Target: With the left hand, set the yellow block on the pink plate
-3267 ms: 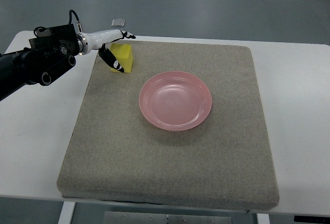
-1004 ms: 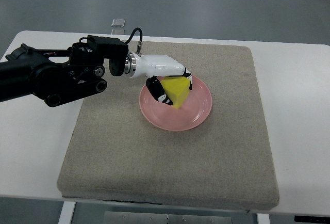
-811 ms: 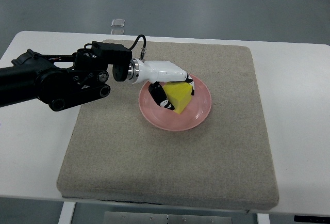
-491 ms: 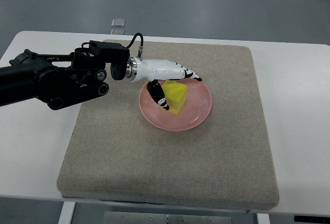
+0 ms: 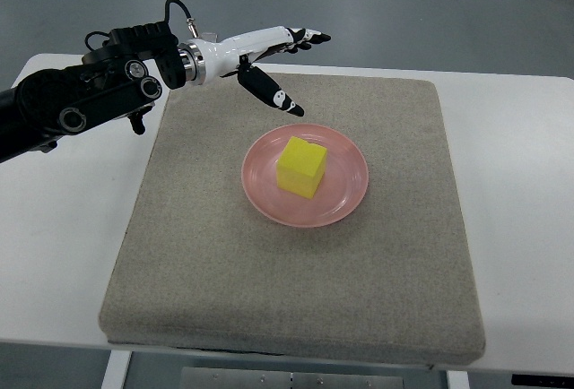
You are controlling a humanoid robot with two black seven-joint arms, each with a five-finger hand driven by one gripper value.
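Yellow block (image 5: 301,167) sits on the pink plate (image 5: 345,203), left of its centre, rim clear all round. Left robot hand (image 5: 269,62) hovers above the grey mat's (image 5: 296,290) far-left edge, fingers spread, holding nothing, well apart from the plate.

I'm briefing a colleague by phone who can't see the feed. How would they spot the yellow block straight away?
Start at the grey mat covering most of the white table. Near its middle lies a round pink plate, and the yellow block sits inside it, slightly left of centre. It is the only yellow, square-edged thing there, and the left hand is apart from it, fingers spread.
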